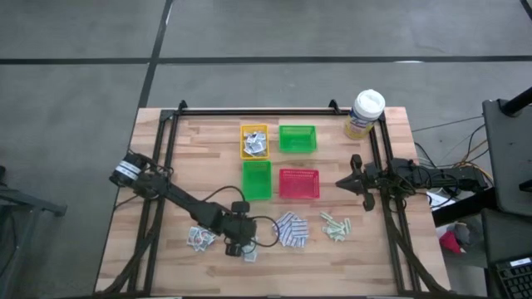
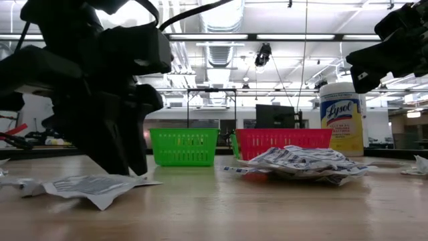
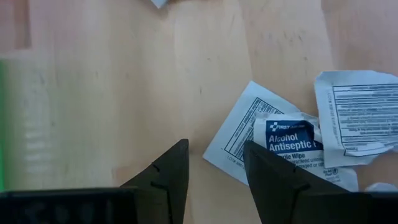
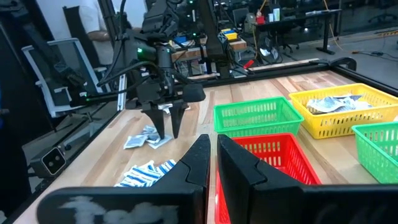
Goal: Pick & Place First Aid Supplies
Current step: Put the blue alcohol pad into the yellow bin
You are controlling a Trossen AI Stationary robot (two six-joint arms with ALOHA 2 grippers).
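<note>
First aid supplies (image 1: pixel 289 230) mostly lie loose at 6 o'clock on the surface (image 1: pixel 208 149); we see only the yellow tray (image 1: pixel 254 141) at 12 o'clock loaded. The left tool (image 1: pixel 236 247) hovers open over sachets (image 3: pixel 273 146), gripping nothing. The right tool (image 1: pixel 352 181) waits closed and empty at 3 o'clock.
</note>
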